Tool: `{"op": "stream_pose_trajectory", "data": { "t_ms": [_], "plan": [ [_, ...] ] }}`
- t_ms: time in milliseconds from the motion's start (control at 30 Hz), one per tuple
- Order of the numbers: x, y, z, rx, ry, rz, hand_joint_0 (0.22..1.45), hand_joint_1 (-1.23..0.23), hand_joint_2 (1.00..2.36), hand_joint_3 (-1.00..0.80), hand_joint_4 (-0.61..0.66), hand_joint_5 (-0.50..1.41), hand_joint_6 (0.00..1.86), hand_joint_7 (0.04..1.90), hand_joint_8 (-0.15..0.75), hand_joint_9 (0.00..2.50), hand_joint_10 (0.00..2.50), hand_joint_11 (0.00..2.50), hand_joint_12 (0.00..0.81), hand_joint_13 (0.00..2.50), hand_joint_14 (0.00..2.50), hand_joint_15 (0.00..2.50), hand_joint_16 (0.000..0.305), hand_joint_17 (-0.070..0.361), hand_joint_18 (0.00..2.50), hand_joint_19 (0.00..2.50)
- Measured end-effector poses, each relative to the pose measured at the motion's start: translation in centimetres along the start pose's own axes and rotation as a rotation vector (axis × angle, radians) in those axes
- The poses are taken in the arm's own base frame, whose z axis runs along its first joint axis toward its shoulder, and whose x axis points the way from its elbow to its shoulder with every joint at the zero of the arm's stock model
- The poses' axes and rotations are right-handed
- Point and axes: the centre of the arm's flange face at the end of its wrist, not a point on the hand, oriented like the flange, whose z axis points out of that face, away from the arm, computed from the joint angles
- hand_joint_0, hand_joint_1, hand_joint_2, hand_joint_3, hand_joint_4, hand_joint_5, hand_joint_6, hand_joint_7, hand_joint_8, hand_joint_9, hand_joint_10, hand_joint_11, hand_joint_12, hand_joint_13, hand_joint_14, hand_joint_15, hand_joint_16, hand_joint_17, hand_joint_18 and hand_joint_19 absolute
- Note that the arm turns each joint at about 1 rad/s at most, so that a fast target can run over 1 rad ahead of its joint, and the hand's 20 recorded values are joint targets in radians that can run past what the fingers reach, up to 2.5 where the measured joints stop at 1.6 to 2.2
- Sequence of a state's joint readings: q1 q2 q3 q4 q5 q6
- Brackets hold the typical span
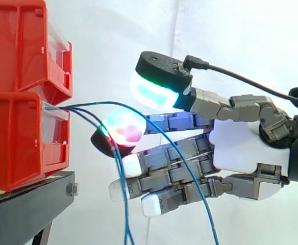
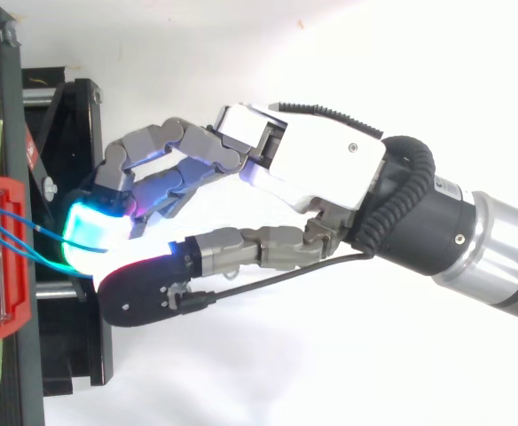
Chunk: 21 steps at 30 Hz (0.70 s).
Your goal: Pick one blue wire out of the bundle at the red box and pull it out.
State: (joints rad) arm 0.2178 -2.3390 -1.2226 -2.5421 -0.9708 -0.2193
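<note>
- Hand (image 1: 241, 145), centre right, reaches left to the blue wires (image 1: 77, 108) to single one out; I cannot tell if it grips one.
- The wires leave the red box (image 1: 21, 138), lower left, and hang slack.

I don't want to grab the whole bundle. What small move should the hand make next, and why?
Probably bring the thumb pad down onto the glowing fingertip. The hand is open, and one blue wire from the lower red bin seems to arc through the gap between them, so a pinch there should catch it.
</note>
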Motion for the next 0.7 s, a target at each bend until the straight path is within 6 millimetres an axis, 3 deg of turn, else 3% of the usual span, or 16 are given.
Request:
{"op": "stream_pose_trajectory", "data": {
  "t_ms": [700],
  "plan": [
    [-0.09, 0.18, -0.04, 0.004, -0.001, 0.010, 0.60, -0.69, 1.02, -0.06, 0.08, -0.16, 0.95, 1.11, 0.383, 0.98, 0.02, 0.76, 0.446, 0.87, 0.02, 0.43, 0.061, 0.137, 0.88, 0.52]
  ]
}}
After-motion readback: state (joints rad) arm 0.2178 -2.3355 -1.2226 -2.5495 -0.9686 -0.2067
